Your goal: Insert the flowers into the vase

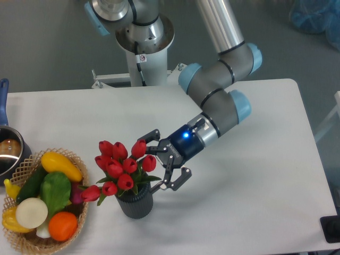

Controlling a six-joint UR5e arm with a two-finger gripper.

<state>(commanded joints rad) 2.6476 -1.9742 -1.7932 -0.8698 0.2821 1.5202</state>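
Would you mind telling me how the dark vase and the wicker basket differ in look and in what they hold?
The vase is a dark grey ribbed cylinder; the basket is a wide, shallow bowl of tan woven wicker. The vase holds the flowers, red tulips that lean out to the left, while the basket holds mixed vegetables lying in a heap. The vase stands near the table's front middle with the open gripper beside it; the basket sits at the left edge. Both rest upright on the white table.
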